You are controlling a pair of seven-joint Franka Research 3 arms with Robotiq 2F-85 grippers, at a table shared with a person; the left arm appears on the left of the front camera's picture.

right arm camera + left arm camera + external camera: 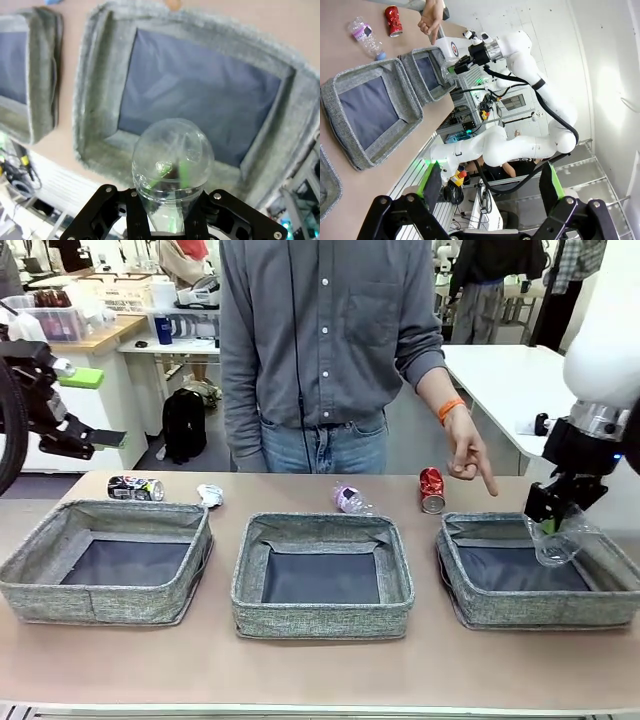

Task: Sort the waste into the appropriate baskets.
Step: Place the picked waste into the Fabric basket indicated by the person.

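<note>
The right gripper [548,512] pinches a crushed clear bottle [560,540] just over the right basket [480,605], the left gripper [95,408] stands spread and empty off the tan table [320,670], and lab benches [500,375] stand behind the person [320,340].

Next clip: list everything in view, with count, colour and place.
Low rectangular grey fabric baskets: three, grey with dark bases, in a row on the table: left, middle, right.
Dark printed drink can: one, black, lying behind the left basket.
Crumpled white paper wad: one, white, right of that can.
Crushed clear plastic bottle with pink-purple label: one, behind the middle basket.
Red drink can: one, red, behind the right basket's left corner.
Plain clear plastic bottle: one, clear, held over the right basket.
Table: one, tan.
Person's hand: one, orange wristband, pointing down beside the red can.
Left end effector: black, green pads, open, raised.
Right end effector: black, shut on the plain bottle.
</note>
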